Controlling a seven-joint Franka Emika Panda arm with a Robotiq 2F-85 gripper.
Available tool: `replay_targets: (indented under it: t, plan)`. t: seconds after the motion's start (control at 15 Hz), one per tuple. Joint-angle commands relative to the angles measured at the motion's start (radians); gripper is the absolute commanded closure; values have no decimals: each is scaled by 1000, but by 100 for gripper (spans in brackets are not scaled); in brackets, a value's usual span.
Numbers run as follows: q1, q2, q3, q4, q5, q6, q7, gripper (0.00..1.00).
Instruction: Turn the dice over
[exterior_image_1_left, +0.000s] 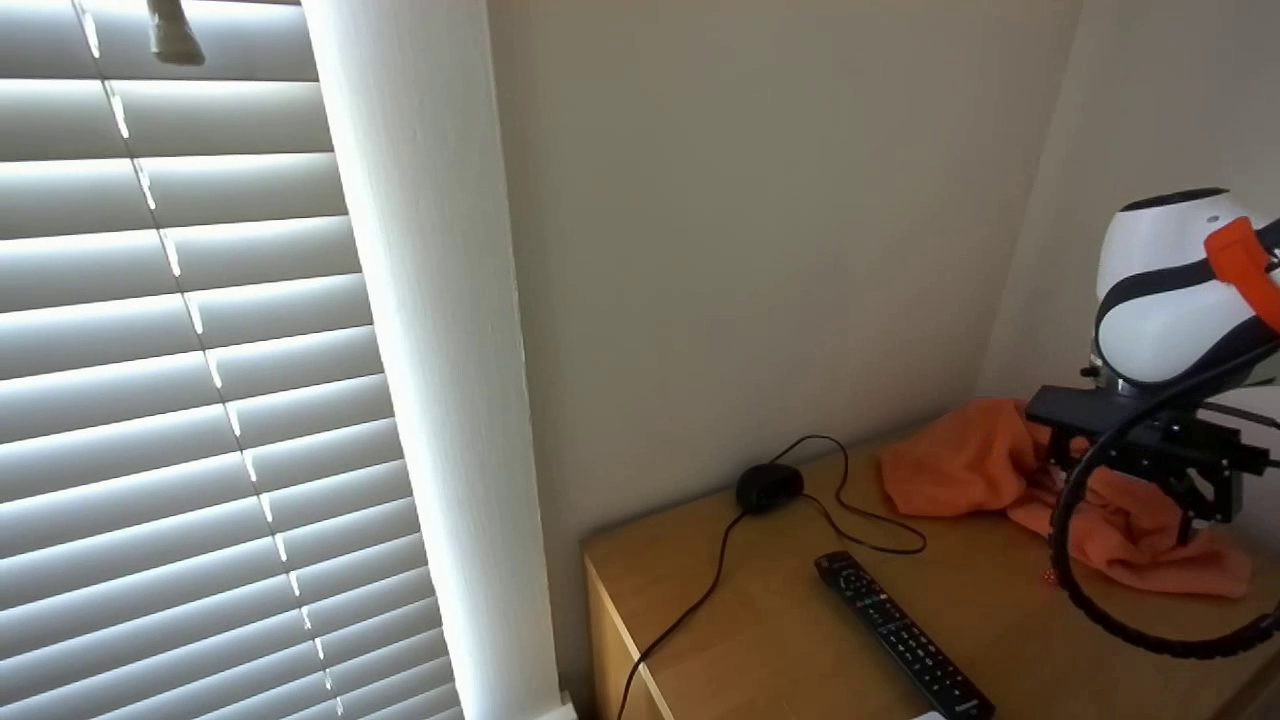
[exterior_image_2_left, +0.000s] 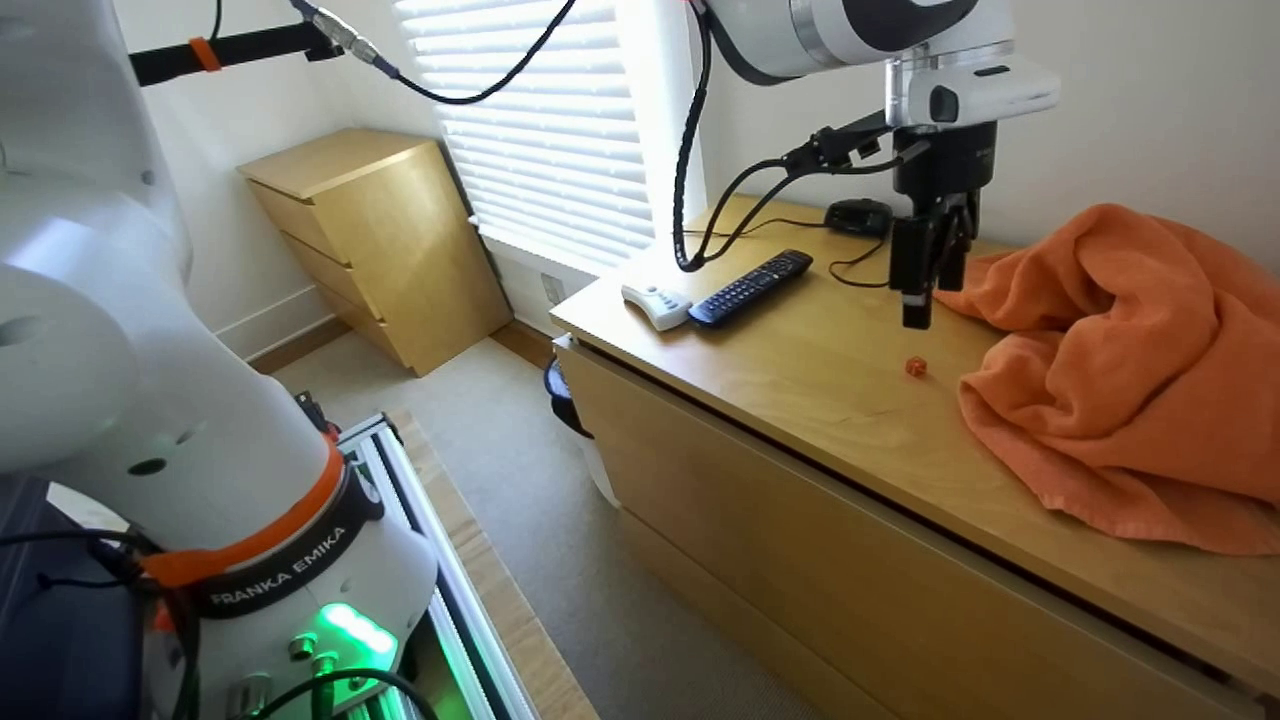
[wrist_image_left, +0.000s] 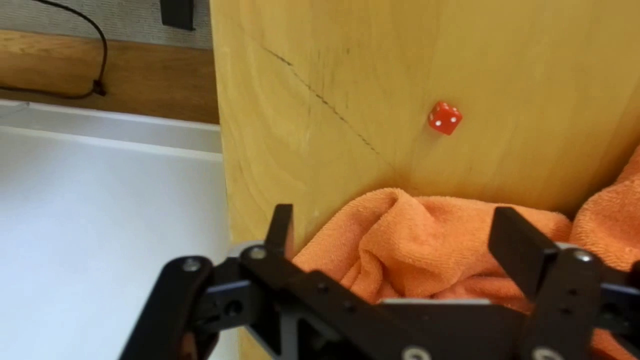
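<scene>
A small red die (wrist_image_left: 444, 118) with white dots lies on the wooden dresser top (wrist_image_left: 340, 60). A face with two dots shows most in the wrist view, with narrower dotted faces beside it. The die also shows in both exterior views (exterior_image_2_left: 915, 367) (exterior_image_1_left: 1050, 577), just beside the orange towel. My gripper (wrist_image_left: 393, 212) is open, with wide-apart fingers and nothing between them. It hangs above the dresser top, over the towel's edge in the wrist view, with the die ahead of the fingertips. In an exterior view the gripper (exterior_image_2_left: 932, 300) points down, above the die and apart from it.
A crumpled orange towel (exterior_image_2_left: 1130, 370) lies next to the die. A black remote (exterior_image_2_left: 750, 290), a white controller (exterior_image_2_left: 658, 305) and a black device (exterior_image_2_left: 858, 216) with a cord lie farther along the dresser. A wall stands behind. The dresser's front edge drops off.
</scene>
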Motion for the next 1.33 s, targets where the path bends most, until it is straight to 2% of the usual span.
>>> replay_targets:
  t: [0.0,0.53,0.67,1.27]
  plan:
    - [-37,-47,18,-23,111,-64,-98,0]
    - [-58,-71,5,-25,199,-83,-152,0]
    - [-46,-43,0,3,169,-73,-126,0]
    - [-49,-45,-1,3,172,-73,-126,0]
